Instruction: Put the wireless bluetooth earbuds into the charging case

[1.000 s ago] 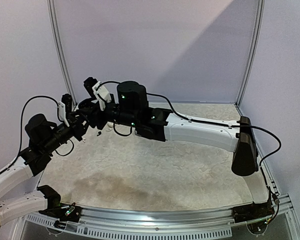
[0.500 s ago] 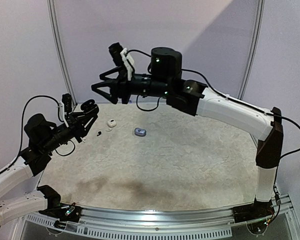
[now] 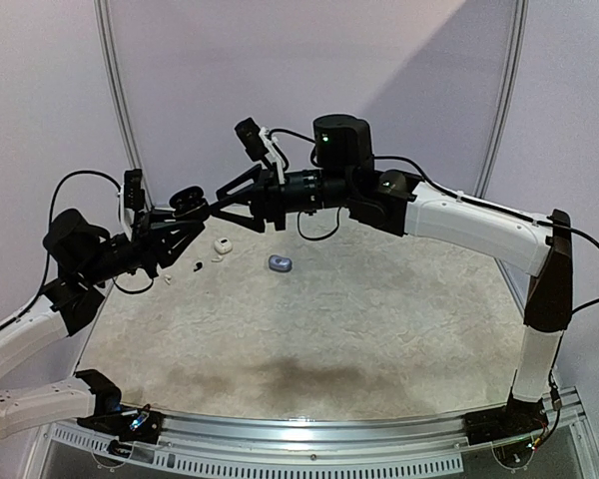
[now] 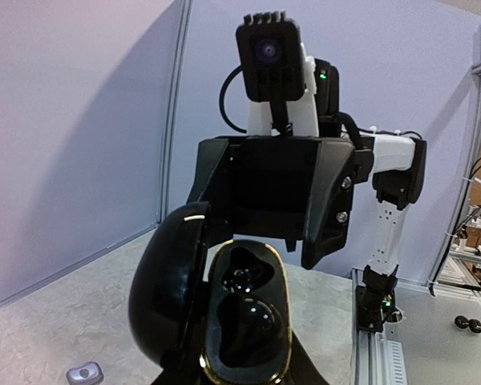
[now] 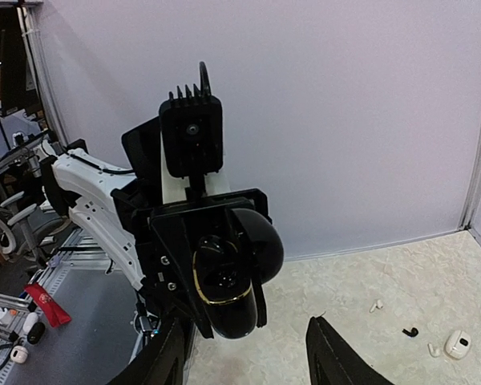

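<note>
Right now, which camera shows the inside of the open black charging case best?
Left wrist: the black charging case sits close, its opening facing the lens. Right wrist shows it smaller and farther off. Top external shows only a dark lump.

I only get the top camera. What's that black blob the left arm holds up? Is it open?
Observer: The charging case, clamped in the left gripper. The left wrist view shows its lid open.
Operator: Has the other claw got an earbud?
Observer: No. The right wrist view shows the right gripper open, nothing between its fingers.
Operator: Where are the buds?
Observer: That view shows a black earbud lying on the table near a white case.
</note>
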`<state>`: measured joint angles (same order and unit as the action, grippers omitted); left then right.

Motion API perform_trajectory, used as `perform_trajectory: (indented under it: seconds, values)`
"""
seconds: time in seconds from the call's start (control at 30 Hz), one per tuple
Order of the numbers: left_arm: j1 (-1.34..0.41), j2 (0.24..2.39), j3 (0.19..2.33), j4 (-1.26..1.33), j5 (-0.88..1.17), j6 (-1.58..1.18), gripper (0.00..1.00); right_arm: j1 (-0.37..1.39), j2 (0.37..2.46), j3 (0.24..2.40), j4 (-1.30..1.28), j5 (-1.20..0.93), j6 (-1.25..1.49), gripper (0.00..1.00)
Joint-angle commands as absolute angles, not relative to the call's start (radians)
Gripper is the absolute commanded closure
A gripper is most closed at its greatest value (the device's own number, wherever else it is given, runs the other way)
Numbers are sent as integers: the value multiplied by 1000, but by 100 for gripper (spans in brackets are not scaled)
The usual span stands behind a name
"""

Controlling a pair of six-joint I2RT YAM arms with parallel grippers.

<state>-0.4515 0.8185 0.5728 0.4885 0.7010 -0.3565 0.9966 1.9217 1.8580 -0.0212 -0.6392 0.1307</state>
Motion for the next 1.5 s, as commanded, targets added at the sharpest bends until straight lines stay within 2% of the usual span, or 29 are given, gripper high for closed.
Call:
perform_trajectory:
  seconds: [0.0, 0.47, 0.67, 0.83, 1.03, 1.47]
  values:
    - [-462, 837, 610, 526, 778, -381, 100, 995, 1928, 1844, 49, -720, 184, 48]
    - [-479, 862, 633, 532, 763, -365, 100, 995, 1991, 1881, 59, -773, 249, 58]
    - [-482, 865, 631, 533, 762, -367, 100, 996, 2001, 1885, 78, -792, 261, 68]
    - [-484, 869, 630, 533, 762, -366, 100, 997, 2006, 1888, 94, -805, 265, 72]
    - [-488, 869, 629, 534, 765, -368, 100, 996, 2016, 1899, 112, -818, 280, 73]
    - [-494, 872, 628, 536, 758, -366, 100, 996, 2031, 1923, 120, -819, 316, 68]
